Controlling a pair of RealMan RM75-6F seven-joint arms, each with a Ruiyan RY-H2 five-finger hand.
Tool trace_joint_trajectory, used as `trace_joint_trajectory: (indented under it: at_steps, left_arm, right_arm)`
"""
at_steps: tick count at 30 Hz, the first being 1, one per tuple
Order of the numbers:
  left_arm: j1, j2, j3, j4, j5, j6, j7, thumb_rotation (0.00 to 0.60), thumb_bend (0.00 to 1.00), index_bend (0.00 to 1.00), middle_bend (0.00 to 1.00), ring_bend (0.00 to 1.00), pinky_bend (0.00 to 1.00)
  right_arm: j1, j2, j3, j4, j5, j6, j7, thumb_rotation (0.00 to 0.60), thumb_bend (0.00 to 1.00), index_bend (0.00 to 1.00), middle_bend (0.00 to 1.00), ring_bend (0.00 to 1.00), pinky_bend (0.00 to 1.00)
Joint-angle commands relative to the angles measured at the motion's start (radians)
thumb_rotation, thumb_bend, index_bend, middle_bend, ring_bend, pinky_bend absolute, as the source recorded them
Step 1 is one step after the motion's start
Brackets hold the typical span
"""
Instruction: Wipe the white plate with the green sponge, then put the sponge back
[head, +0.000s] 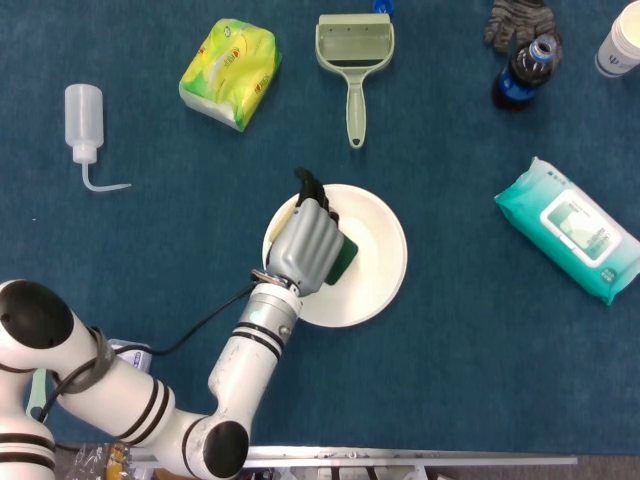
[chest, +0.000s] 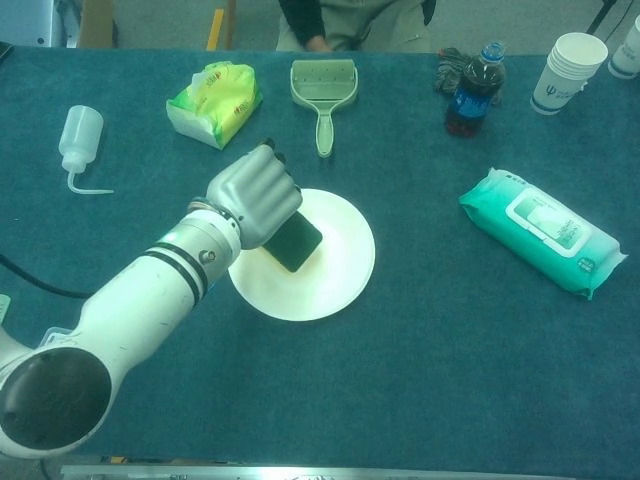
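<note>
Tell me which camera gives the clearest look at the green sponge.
The chest view: the green sponge sticks out from under the left hand, showing its dark face over the white plate. The head view shows only an edge beyond the fingers.

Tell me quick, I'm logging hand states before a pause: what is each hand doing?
Left hand: holding the green sponge on the white plate.
Right hand: not in view.

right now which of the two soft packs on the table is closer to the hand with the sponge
The yellow-green tissue pack, up-left of the left hand. The teal wipes pack lies much farther off, near the right edge.
</note>
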Motion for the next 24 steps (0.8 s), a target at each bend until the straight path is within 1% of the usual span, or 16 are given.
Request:
trace_joint_trajectory:
  at_steps: [1, 13, 20, 24]
  left_arm:
    - [-0.004, -0.008, 0.002, 0.011, -0.001, -0.008, -0.003, 0.594, 0.29, 0.46, 0.29, 0.19, 0.17]
    - [-0.001, -0.031, 0.011, 0.084, -0.021, -0.054, -0.035, 0.593, 0.29, 0.46, 0.29, 0.19, 0.17]
    - [0.007, -0.018, 0.027, 0.112, -0.01, -0.07, -0.059, 0.592, 0.29, 0.47, 0.29, 0.19, 0.17]
    - [0.015, -0.004, 0.046, 0.121, 0.006, -0.066, -0.065, 0.594, 0.29, 0.47, 0.29, 0.19, 0.17]
  right_arm:
    - [0.0, 0.0, 0.0, 0.001, 0.001, 0.0, -0.001, 0.585, 0.32, 0.3, 0.32, 0.21, 0.4]
    - [-0.003, 0.001, 0.002, -0.003, 0.006, 0.001, -0.009, 0.587, 0.32, 0.3, 0.32, 0.21, 0.4]
    - [-0.002, 0.001, 0.002, -0.009, 0.006, -0.003, -0.017, 0.586, 0.32, 0.3, 0.32, 0.21, 0.4]
    - [0.001, -0.001, 0.002, -0.011, 0.005, -0.006, -0.024, 0.587, 0.32, 0.3, 0.31, 0.21, 0.4]
